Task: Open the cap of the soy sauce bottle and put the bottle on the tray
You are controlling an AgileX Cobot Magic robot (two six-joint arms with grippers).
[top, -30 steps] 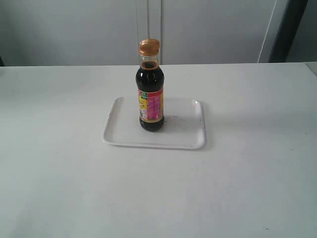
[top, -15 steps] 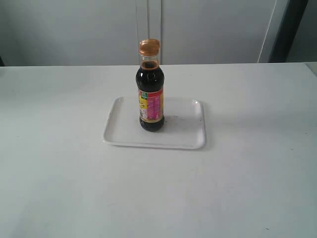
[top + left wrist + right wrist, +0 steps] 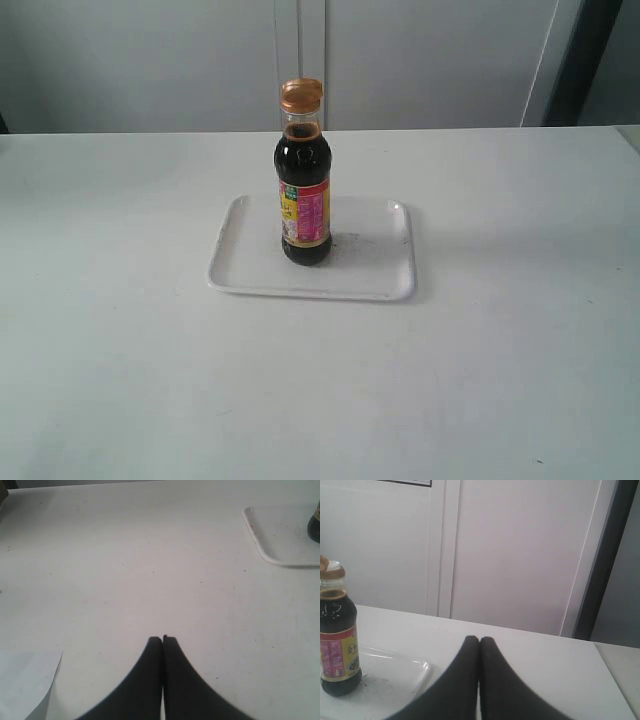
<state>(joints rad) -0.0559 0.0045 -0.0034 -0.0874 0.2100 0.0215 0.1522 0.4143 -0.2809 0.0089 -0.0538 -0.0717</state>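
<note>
The soy sauce bottle [image 3: 304,196] stands upright on the white tray [image 3: 372,272], left of the tray's middle, its pink-red and yellow label facing front. The golden-orange cap [image 3: 301,95] sits on its neck, slightly askew. In the right wrist view the bottle [image 3: 338,640] stands on the tray [image 3: 395,672], and the cap [image 3: 331,571] looks tilted with white showing at its top. My right gripper [image 3: 479,640] is shut and empty, well off to the tray's side. My left gripper [image 3: 162,639] is shut and empty over bare table, far from the tray corner [image 3: 270,540]. Neither gripper shows in the exterior view.
The white table [image 3: 120,350] stretches around the tray. A white wall with a vertical strip [image 3: 300,40] rises behind, and a dark post [image 3: 580,60] stands at the back right. A pale sheet edge [image 3: 25,685] lies near the left gripper.
</note>
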